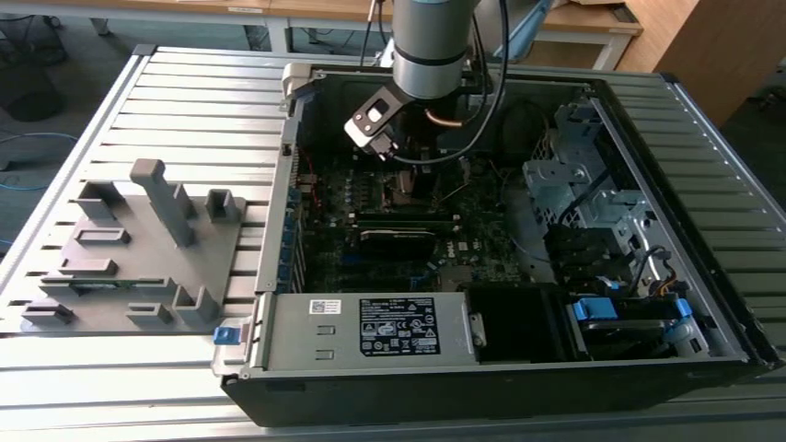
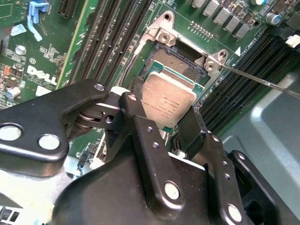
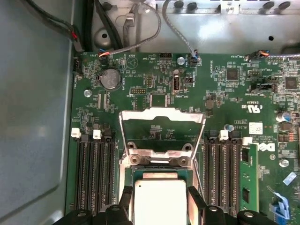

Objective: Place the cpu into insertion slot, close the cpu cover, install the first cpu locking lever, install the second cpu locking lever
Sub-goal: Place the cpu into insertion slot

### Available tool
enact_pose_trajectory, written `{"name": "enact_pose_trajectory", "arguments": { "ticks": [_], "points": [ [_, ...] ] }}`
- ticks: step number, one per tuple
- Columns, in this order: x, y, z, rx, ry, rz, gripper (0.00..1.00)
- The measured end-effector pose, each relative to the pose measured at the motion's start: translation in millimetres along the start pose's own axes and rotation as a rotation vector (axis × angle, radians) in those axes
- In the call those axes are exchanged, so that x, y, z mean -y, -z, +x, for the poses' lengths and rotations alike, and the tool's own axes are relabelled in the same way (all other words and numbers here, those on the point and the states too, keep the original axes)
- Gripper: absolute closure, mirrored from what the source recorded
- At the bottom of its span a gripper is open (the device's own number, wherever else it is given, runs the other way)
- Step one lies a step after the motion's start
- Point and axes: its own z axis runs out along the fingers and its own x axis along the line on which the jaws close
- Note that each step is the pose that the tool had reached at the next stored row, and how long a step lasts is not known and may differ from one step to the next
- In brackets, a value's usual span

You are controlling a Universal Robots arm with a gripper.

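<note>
Upper centre of the exterior view, my arm point(image 1: 430, 46) reaches into the case point(image 1: 491, 394). Second wrist view: gripper point(image 2: 164, 110) pinches the cpu point(image 2: 169, 99) by opposite edges. It is light, stiff, fragile, possibly unseated.

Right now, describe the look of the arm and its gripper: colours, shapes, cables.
The arm is a silver-grey cylinder ringed by a black band, with a small pale box at its wrist and black cables looping beside it. The gripper is matt black metal: hinged links joined by silvery round pins, ending in two flat fingers.
</note>
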Motion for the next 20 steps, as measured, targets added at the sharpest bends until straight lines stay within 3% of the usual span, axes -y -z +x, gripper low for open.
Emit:
{"name": "enact_pose_trajectory", "arguments": {
  "ticks": [9, 20],
  "points": [
    [3.6, -10.6, 0.3, 0.0, 0.0, 0.0, 0.46],
    [4.9, -14.3, 0.0, 0.0003, -0.001, 0.0001, 0.46]
  ]
}}
